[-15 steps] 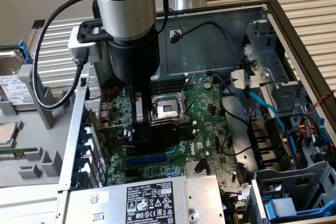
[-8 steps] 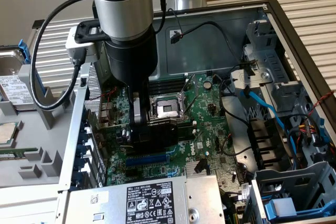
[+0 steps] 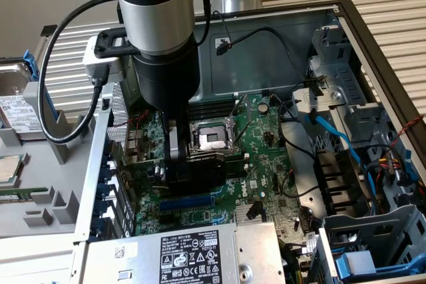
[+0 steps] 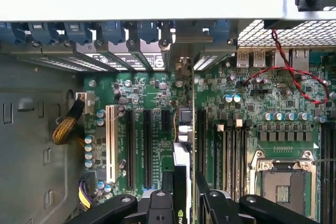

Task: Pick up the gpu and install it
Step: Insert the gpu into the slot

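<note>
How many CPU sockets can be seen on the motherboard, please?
1: the empty CPU socket on the green motherboard, close beside the gripper that holds the gpu. The arm may hide part of the board.

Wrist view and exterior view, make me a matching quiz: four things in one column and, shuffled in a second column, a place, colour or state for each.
Things:
1. gpu
2. PCI slot
3. twisted wire
4. hard drive

Descriptions:
A. white
B. outside the case, at the exterior view's left
C. gripped by the hand
D. red and black

Pairs: 1-C, 2-A, 3-D, 4-B
</note>
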{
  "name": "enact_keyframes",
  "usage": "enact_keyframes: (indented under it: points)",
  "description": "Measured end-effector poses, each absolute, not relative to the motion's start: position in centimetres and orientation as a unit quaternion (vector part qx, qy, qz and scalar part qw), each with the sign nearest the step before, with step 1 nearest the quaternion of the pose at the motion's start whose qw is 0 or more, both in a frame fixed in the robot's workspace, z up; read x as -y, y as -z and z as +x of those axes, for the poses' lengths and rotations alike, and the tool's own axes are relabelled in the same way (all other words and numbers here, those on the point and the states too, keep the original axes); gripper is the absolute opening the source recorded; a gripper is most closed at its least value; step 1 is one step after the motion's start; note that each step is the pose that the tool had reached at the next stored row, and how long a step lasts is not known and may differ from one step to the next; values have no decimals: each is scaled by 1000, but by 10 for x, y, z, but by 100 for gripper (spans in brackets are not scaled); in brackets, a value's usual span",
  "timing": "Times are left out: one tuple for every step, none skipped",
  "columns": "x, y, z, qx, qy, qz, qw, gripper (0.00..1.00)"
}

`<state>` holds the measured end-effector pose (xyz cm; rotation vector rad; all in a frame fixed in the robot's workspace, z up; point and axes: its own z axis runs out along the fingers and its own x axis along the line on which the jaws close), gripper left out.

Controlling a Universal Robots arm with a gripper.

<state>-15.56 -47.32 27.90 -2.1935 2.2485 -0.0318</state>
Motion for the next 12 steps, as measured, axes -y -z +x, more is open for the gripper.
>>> enact_keyframes:
  points:
    - [473, -279, -155, -716, 10, -698, 1, 27]
    - [473, -279, -155, -716, 9, -698, 1, 27]
    - [473, -279, -155, -717, 9, -697, 1, 27]
    - [473, -279, -155, -717, 9, -697, 1, 27]
    - [473, -279, -155, -717, 9, -697, 1, 27]
    - [474, -279, -155, -717, 9, -697, 1, 27]
    - [474, -278, -155, -717, 9, -697, 1, 27]
    - [474, -278, -155, -717, 9, -697, 1, 27]
    - [474, -278, -155, -717, 9, -697, 1, 27]
    - [474, -278, -155, -717, 9, -697, 1, 27]
    - [474, -278, -155, -717, 9, -697, 1, 27]
    - [474, -278, -155, -717, 9, -697, 1, 27]
